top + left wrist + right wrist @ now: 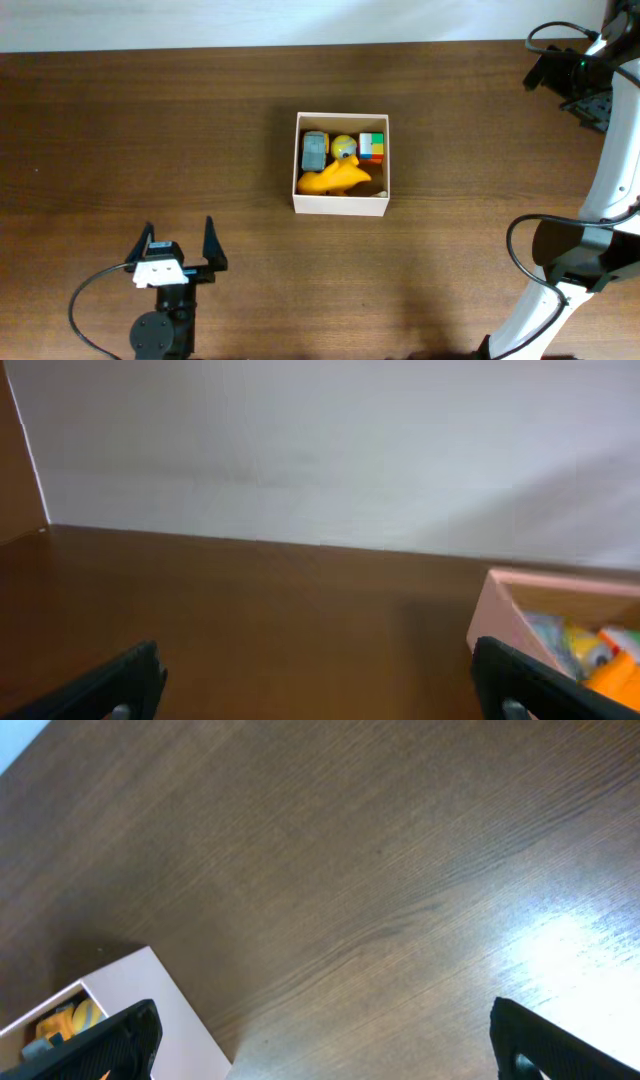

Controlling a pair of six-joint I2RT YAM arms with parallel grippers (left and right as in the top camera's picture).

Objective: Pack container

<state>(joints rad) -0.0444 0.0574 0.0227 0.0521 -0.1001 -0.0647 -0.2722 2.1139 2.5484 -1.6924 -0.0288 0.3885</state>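
The container [340,205], a square white box with a tan inside, stands in the middle of the brown table. It holds a grey toy [315,150], a yellow ball [343,146], a multicoloured block [372,147] and an orange duck-like toy [336,178]. My left gripper [180,245] sits near the front left, well clear of the box, open and with nothing in it. In the left wrist view the container [495,625] shows at the right beyond my open left gripper [320,680]. My right gripper [325,1040] hangs open over bare wood, with the container [150,995] at the lower left.
The right arm [610,180] rises along the table's right edge, with cables looping beside it. A pale wall [320,450] runs behind the table's far edge.
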